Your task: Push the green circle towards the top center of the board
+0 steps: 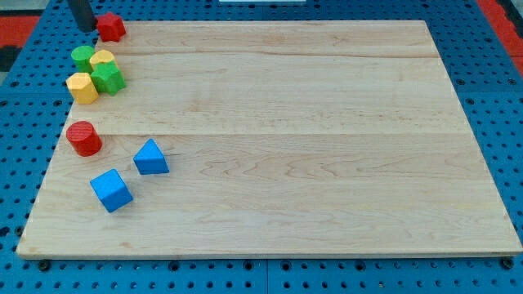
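Observation:
The green circle [82,56] lies near the board's top left, touching a yellow block [103,59] on its right. A green star-like block [108,78] and a yellow hexagon [82,87] sit just below them in one tight cluster. My tip [85,28] is at the view's top left, just left of a red block [111,26] and a little above the green circle, apart from it.
A red cylinder [84,138] stands at the left edge. A blue triangle [150,157] and a blue cube [111,190] lie at the lower left. The wooden board [294,139] rests on a blue pegboard.

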Robot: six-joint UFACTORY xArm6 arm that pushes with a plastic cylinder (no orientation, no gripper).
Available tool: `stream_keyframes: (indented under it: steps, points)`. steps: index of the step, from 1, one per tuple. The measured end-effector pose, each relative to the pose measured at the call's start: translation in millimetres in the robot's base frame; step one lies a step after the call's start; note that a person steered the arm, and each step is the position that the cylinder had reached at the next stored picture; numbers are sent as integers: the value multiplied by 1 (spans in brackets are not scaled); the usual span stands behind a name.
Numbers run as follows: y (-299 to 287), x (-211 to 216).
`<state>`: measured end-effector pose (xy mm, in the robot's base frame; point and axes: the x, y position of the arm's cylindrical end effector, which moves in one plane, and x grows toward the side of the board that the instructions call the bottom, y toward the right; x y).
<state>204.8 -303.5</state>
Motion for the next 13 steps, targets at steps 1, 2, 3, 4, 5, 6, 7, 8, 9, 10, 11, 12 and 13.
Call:
stream_keyframes:
  steps: [1, 2, 3, 4, 5, 6, 7, 8, 9, 10, 11, 12, 13]
  points:
    - [37, 18]
    - [31, 20]
    - [-1, 8]
    - [-1, 8]
    - [-1, 13]
    - [-1, 13]
    - [-1, 28]
    - [-1, 41]
    - [-1, 72]
    - [-1, 78]
    - [-1, 78]
    - [3, 109]
    - [33, 139]
